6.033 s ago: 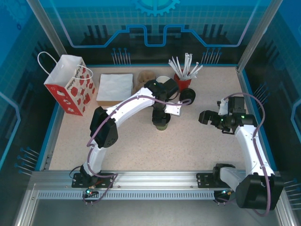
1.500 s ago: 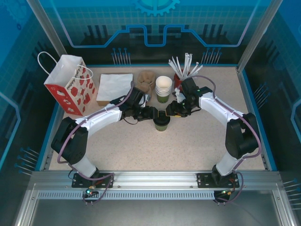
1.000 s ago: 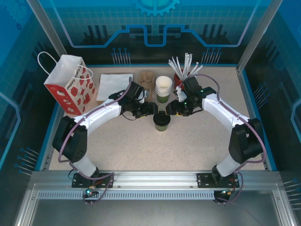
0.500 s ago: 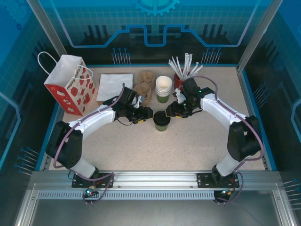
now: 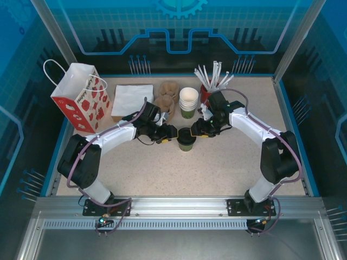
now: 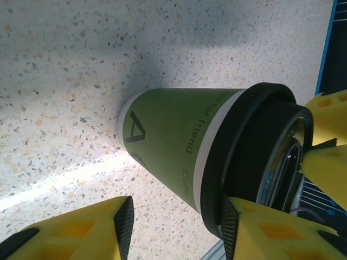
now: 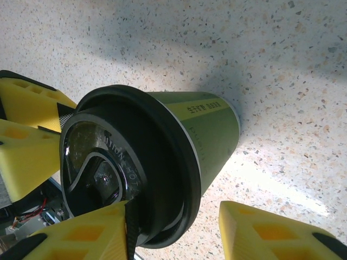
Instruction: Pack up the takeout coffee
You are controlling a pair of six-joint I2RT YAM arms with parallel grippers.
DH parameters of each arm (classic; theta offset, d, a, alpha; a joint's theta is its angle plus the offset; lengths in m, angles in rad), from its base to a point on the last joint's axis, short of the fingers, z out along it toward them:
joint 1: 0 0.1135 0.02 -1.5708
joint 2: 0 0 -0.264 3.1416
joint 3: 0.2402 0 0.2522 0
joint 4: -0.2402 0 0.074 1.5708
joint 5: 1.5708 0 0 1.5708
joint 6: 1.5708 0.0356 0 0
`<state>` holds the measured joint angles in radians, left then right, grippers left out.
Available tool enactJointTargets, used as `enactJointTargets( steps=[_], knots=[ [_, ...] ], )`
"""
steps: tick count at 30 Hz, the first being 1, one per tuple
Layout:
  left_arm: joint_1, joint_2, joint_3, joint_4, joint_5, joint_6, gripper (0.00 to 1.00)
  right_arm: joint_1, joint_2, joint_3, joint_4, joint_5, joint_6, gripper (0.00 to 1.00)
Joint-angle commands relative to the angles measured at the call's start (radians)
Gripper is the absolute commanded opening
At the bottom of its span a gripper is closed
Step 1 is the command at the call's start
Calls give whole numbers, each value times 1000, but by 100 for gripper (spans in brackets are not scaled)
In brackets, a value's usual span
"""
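Flanking the takeout coffee [image 5: 186, 142] at the middle of the counter [image 5: 227, 168], the left gripper [image 6: 174, 222] and right gripper [image 7: 174, 216] stand partly spread, each straddling the black lid [image 7: 124, 168] without clamping it. The olive-green cup stands upright, just in front of a stack of white-rimmed cups [image 5: 188, 100].

the left end effector [image 6: 174, 211] has both yellow fingers cut off at 6 o'clock of its wrist view. the finger at 5 o'clock covers part of the black lid [image 6: 238, 141], and contact there cannot be told. the print on the takeout coffee [image 6: 168, 135] curves out of sight round its wall. the right end effector [image 7: 174, 216] is likewise cut off at 6 o'clock, its 7 o'clock finger hiding part of the lid's rim. from above, the right arm hides the base of the red cup [image 5: 204, 95].
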<state>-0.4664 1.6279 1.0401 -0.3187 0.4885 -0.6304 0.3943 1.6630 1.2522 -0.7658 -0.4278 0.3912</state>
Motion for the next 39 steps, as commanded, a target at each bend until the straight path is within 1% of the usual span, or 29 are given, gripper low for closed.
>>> enactJointTargets(
  steps=[1, 4, 14, 20, 24, 28, 31, 39],
  knots=[
    [2, 19, -24, -24, -8, 7, 45, 18, 26, 22, -67, 22, -19, 43],
    [2, 23, -35, -41, -26, 20, 40, 18, 37, 26, -93, 38, -26, 41],
    [2, 33, -96, -68, -83, 24, 32, 18, 69, 7, -146, 86, -43, 40],
    [2, 33, -146, -58, -105, 18, 28, 18, 76, -18, -158, 120, -51, 40],
    [2, 27, -143, -32, -87, 6, 28, 15, 56, -13, -144, 122, -50, 40],
    [2, 15, -76, -29, -57, -5, 32, 14, 19, 16, -91, 66, -48, 42],
    [2, 8, -25, -26, -34, -17, 41, 15, 22, 41, -71, 20, -42, 43],
    [2, -13, 29, 15, 5, -56, 54, 18, 35, 54, -76, 11, -38, 43]
  ],
)
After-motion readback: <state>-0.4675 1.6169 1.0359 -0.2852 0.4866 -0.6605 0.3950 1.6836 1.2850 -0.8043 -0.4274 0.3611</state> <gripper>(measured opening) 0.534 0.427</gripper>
